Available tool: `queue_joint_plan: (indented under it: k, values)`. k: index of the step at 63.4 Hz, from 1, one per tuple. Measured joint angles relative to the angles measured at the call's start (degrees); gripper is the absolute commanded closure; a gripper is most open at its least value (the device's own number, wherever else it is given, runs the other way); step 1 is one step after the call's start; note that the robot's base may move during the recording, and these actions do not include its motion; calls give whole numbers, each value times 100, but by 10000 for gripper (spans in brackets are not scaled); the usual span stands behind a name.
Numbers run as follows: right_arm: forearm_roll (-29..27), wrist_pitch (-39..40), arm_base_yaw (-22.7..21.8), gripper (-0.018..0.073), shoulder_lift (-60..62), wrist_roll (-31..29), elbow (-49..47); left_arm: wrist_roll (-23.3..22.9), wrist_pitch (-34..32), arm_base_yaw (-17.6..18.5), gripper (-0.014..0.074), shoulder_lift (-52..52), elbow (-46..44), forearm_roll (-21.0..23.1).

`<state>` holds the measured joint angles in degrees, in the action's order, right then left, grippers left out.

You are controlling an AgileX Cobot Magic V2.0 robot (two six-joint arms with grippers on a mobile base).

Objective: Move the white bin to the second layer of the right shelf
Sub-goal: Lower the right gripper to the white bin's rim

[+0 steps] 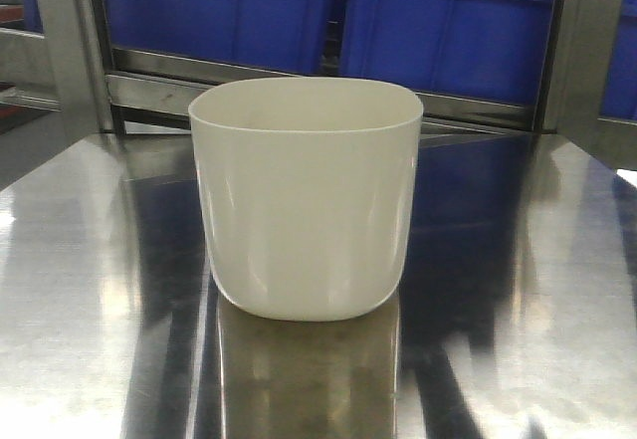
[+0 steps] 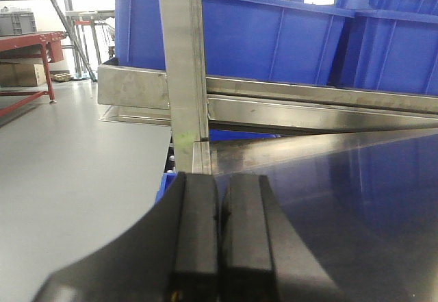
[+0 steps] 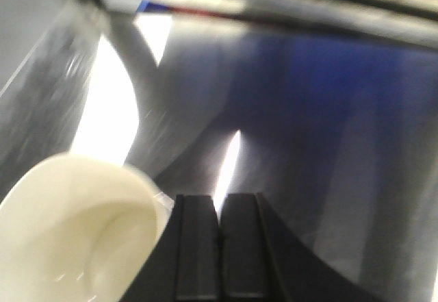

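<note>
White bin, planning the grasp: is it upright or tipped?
Upright. The white bin stands on its rounded base on the steel tabletop, rim level, opening facing up.

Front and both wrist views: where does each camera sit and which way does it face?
Front: low at table level, facing the white bin on the steel tabletop, blue crates behind; no robot parts.
Left wrist: behind the shut left gripper, facing the crates past the table edge.
Right wrist: behind the shut right gripper, angled down at the tabletop, bin lower left.
Front and right wrist share the bin.
</note>
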<state>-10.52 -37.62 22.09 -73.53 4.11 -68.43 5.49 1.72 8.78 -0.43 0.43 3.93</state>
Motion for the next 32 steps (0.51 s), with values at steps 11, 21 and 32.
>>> queue_joint_plan:
  k: [11,21,32]
  values:
    - [-35,-819,382,504,-751,0,-340,0,0,0,512,0,0,0]
    - [-35,-1229,448,504,-1001,0,-353,0,0,0,512,0,0,0]
    - [-35,-1267,457,504,-1009,0,-376,0,0,0,512,0,0,0]
